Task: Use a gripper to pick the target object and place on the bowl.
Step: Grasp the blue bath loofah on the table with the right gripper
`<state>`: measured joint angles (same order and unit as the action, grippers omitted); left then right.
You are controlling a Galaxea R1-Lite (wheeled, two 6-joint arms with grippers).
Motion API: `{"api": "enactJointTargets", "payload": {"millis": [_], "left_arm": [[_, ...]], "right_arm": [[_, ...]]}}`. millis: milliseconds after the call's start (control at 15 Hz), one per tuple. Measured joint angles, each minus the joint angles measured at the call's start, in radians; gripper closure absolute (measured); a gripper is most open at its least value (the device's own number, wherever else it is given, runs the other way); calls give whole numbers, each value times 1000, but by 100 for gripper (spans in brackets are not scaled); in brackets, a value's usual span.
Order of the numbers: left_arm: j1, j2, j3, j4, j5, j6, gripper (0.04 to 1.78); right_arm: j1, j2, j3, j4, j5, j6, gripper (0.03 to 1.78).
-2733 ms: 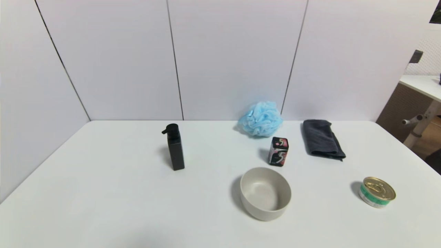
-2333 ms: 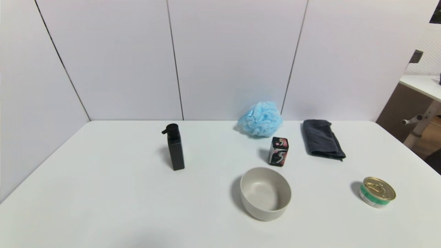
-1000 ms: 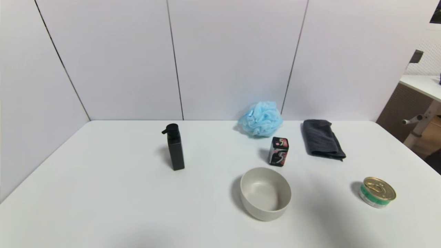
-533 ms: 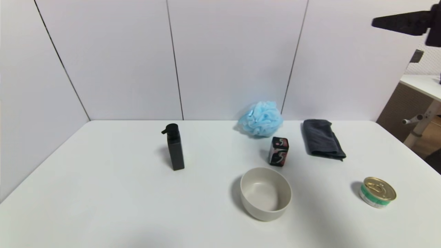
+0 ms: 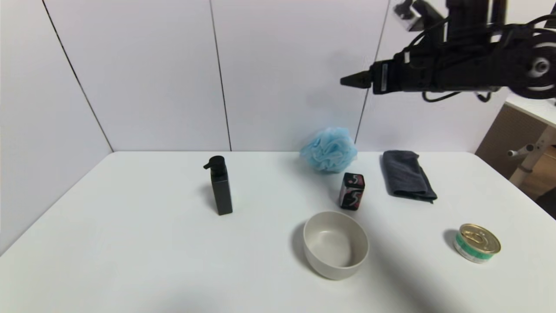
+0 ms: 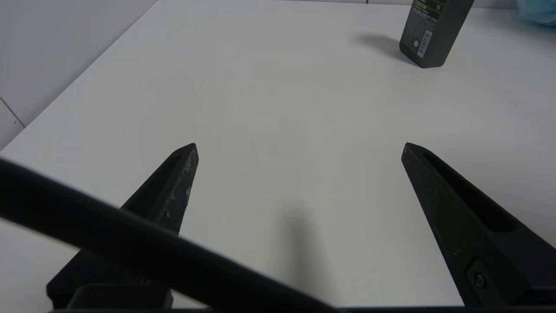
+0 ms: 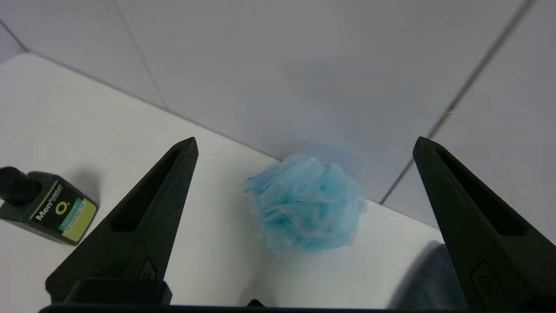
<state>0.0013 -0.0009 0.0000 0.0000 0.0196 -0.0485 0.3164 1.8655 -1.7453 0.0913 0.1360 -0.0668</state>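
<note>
white table (image 5: 130, 243) boxed in by pale wall panels, office clutter off the far right edge. blue bath pouf (image 5: 329, 149) sits at the far edge against the wall, just behind the small printed gum box (image 5: 352, 191); bowl (image 5: 335, 244) is nearer, well apart from it, empty. right gripper (image 5: 352, 80) is high above the table, fingers spread wide with nothing between them; in the right wrist view the pouf (image 7: 305, 202) sits framed between the fingers but far below. for the reach: drop roughly straight down on the pouf, bite deep into the mesh since it will squash, watch the wall behind and the box in front. folded grey towel (image 5: 406, 174) lies right of it, don't snag it. left gripper (image 6: 299, 150) is parked low over bare table well short of the black pump bottle (image 5: 220, 187), fingers apart, out of the head view. ribbon loop not visible; the pouf's far side is hidden.
</note>
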Motion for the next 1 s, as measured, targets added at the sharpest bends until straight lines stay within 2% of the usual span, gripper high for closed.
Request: {"api": "enactJointTargets", "payload": {"millis": [200, 467, 733, 1000], "left_arm": [[0, 0, 0, 0, 0, 0, 13], [0, 0, 0, 0, 0, 0, 13], [0, 0, 0, 0, 0, 0, 13], [0, 0, 0, 0, 0, 0, 13]], "right_arm": [[37, 146, -108, 63, 11, 12, 10], [41, 307, -187, 116, -6, 12, 10], [35, 405, -198, 113, -122, 23, 10], [24, 461, -199, 109, -165, 27, 10]]}}
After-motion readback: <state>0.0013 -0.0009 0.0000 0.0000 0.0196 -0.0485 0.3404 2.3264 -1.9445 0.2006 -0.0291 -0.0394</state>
